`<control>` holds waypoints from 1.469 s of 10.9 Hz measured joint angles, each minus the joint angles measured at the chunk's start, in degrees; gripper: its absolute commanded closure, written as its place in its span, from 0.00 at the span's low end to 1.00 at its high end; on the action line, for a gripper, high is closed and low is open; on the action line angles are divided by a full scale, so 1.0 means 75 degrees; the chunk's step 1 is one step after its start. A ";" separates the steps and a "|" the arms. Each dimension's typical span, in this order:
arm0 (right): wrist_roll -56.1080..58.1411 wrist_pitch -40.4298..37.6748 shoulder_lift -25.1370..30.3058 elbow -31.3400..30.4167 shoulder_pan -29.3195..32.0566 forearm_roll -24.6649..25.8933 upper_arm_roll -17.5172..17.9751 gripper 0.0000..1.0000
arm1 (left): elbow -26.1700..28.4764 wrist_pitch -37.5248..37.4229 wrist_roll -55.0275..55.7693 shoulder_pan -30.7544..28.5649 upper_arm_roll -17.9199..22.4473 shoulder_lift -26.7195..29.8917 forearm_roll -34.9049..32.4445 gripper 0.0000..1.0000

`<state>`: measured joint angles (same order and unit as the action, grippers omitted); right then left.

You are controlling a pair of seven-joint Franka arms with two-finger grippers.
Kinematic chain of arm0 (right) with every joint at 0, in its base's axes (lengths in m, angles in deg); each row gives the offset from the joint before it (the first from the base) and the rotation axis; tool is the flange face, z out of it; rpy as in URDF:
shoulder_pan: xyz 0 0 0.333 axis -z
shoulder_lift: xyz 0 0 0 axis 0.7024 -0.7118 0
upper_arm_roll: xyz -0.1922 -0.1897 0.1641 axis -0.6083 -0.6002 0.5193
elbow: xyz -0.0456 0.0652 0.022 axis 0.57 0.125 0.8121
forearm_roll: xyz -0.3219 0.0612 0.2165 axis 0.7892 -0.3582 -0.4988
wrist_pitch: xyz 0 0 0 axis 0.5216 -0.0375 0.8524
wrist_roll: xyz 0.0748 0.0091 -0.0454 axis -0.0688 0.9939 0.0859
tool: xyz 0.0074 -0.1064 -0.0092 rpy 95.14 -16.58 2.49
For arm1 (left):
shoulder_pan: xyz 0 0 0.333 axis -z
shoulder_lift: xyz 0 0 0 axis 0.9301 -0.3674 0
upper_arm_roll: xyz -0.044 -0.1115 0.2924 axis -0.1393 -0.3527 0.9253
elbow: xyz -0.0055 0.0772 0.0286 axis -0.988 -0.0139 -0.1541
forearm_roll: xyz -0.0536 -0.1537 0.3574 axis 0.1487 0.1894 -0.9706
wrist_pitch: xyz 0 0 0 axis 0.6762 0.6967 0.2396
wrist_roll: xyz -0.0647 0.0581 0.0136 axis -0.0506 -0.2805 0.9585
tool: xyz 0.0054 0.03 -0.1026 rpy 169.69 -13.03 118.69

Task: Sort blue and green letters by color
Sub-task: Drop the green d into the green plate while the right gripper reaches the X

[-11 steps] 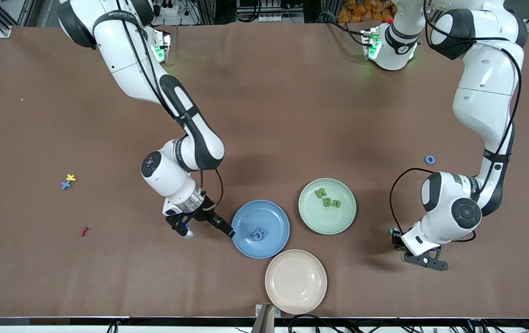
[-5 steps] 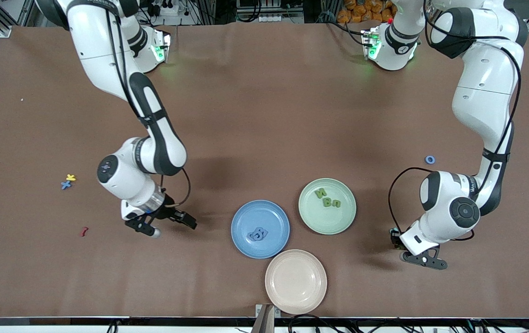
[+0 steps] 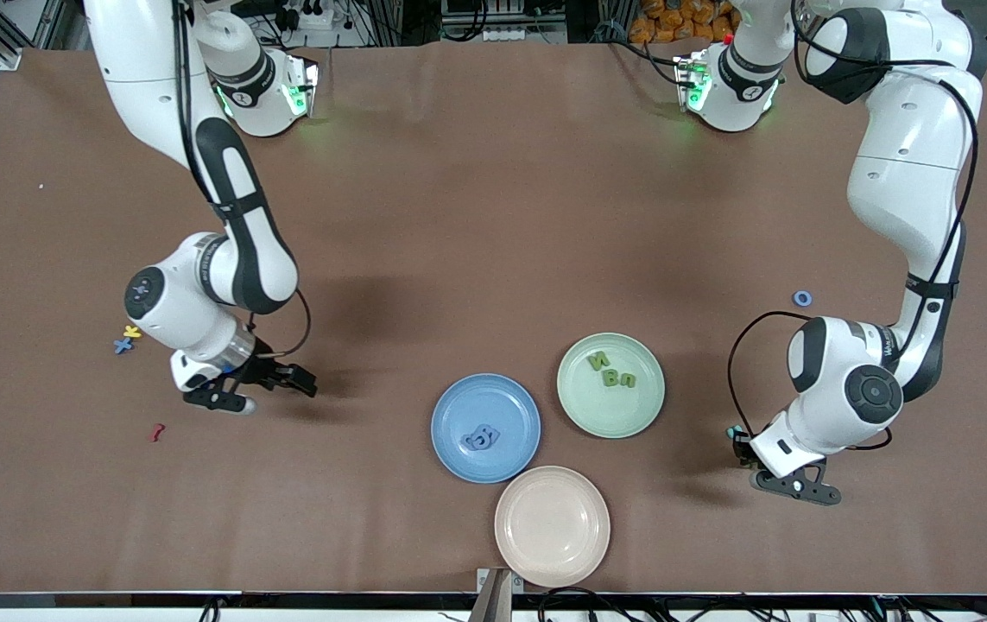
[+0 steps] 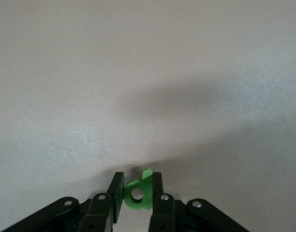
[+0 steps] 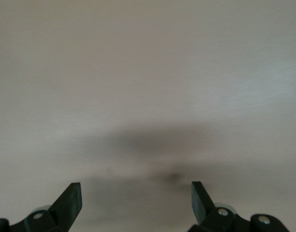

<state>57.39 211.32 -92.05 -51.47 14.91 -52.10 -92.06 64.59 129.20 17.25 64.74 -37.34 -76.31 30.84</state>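
I am observing a small green letter [image 4: 138,193] with a round hole, held level and pinched by its outer edges, in the left wrist view; it is hanging over bare table toward the left arm's end. Three green letters [image 3: 613,372] are lying flat in the green plate [image 3: 571,406], close together. Blue letters [image 3: 480,437] are lying bunched in the blue plate [image 3: 450,406], overlapping; I cannot tell their number. A blue ring-shaped letter [image 3: 802,298] is lying flat on the table toward the left arm's end, farther from the front camera than the plates. A blue cross-shaped letter [image 3: 123,346] is lying flat toward the right arm's end.
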 measured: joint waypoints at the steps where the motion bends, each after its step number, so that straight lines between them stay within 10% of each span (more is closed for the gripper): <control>1: 0.0573 -0.0002 0.0036 -0.0208 0.0005 0.0019 -0.0286 0.00 | 0.0003 -0.0067 0.0000 0.0000 0.0002 0.0069 0.0000 0.78; 6: 0.3485 0.0000 -0.0021 -0.0743 0.0462 0.0678 -0.1699 0.00 | 0.0010 -0.1432 0.1039 0.0492 -0.0009 0.0802 0.0298 0.78; 12: 0.6981 -0.0060 -0.0393 -0.0853 0.2161 0.0709 -0.1747 0.00 | 0.0194 -0.2031 0.4119 0.2036 -0.0002 0.1171 0.0643 0.77; 14: 0.7127 0.0008 -0.0647 -0.0852 0.2188 0.0709 -0.1737 0.00 | 0.0301 -0.2037 0.4913 0.2438 0.0001 0.1175 0.0703 0.56; 15: 0.7199 0.0028 -0.0684 -0.0847 0.2185 0.0710 -0.1726 0.00 | 0.0326 -0.2037 0.5150 0.2591 0.0003 0.1175 0.0778 0.01; 16: 0.7293 0.0031 -0.0684 -0.0842 0.2186 0.0709 -0.1731 0.00 | 0.0338 -0.2037 0.5264 0.2695 0.0006 0.1177 0.0808 0.00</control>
<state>112.08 211.56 -97.18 -57.78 31.31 -46.78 -105.04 67.13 113.92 56.74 84.95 -37.29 -67.49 36.90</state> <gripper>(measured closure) 0.000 0.683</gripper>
